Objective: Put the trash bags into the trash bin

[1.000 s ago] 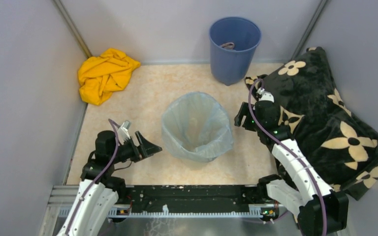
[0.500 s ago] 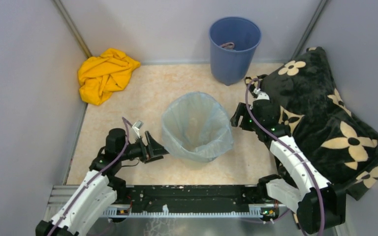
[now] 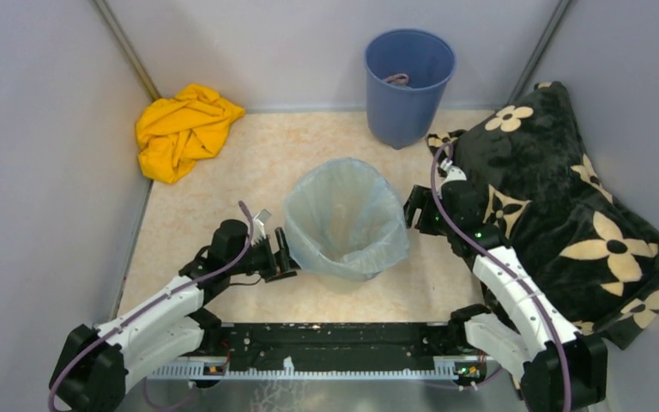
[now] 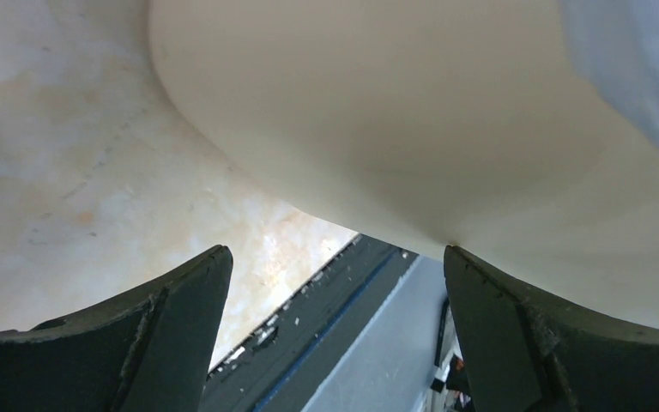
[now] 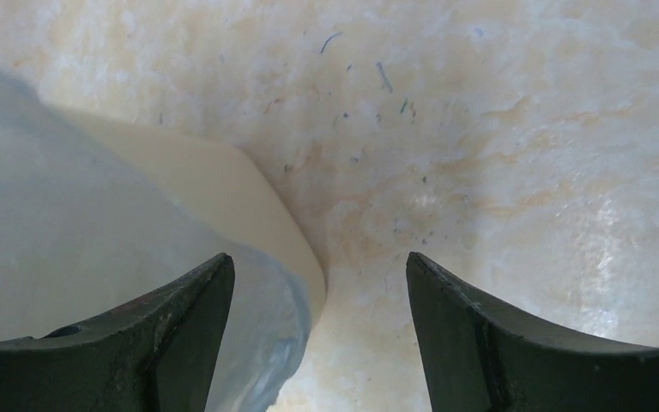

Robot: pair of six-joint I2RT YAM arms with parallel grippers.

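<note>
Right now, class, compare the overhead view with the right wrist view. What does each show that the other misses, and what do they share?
Only the overhead view shows the yellow cloth, the blue bucket and the flowered blanket. Only the right wrist view shows the small dark specks scattered on the table. Both show the pale-blue bag lining the cream bin, standing on that marbled table.

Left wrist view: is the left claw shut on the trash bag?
No, the left claw stands wide open facing the trash bin's bare cream wall, with the trash bag off to one side.
</note>
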